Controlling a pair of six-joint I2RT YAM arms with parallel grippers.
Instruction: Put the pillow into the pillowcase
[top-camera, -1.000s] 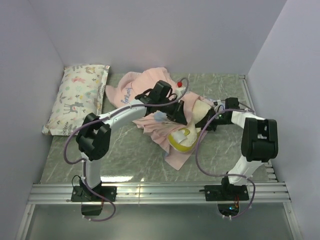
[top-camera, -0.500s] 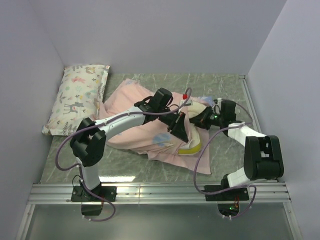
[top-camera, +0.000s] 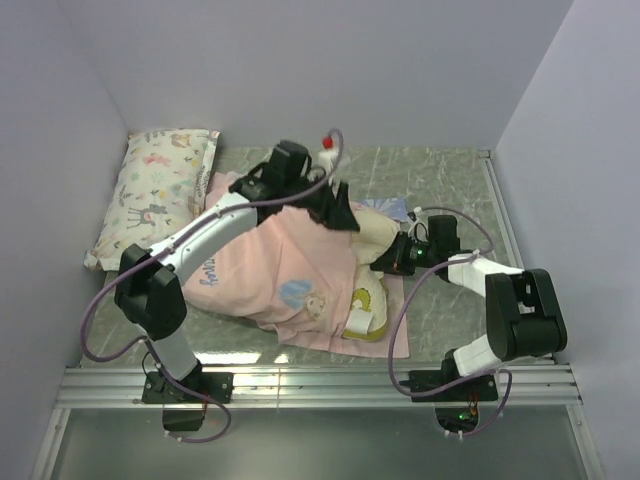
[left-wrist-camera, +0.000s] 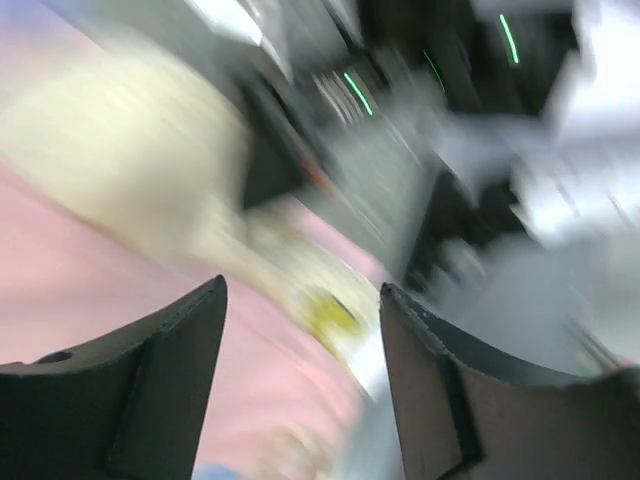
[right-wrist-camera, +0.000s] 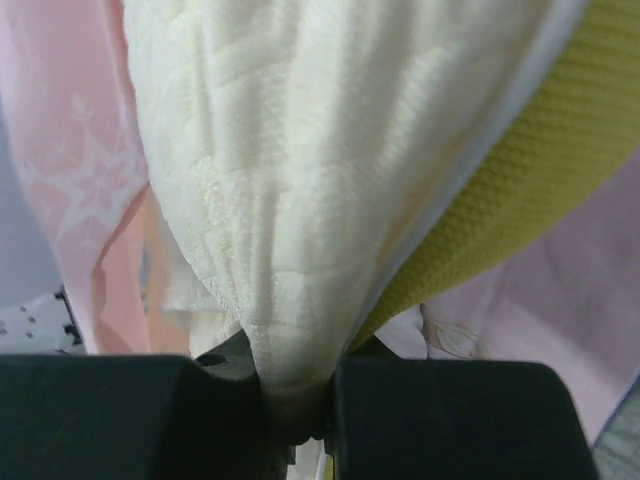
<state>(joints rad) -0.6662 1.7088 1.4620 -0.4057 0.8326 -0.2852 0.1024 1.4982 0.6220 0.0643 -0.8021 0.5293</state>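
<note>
Pillow (top-camera: 372, 240) — lengthwise near-to-far (slightly aslant)

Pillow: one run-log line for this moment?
left gripper open, over pillow | right gripper shut on pillow edge | pillowcase over most of pillow, yellow end exposed | insertion incomplete

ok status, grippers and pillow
Left gripper open over the pillowcase. Right gripper shut on the pillow. Pillow partly in, yellow end showing. Printed pillow far left.

Bright, even light with soft shadows; left wrist view heavily motion-blurred, right wrist view sharp.
</note>
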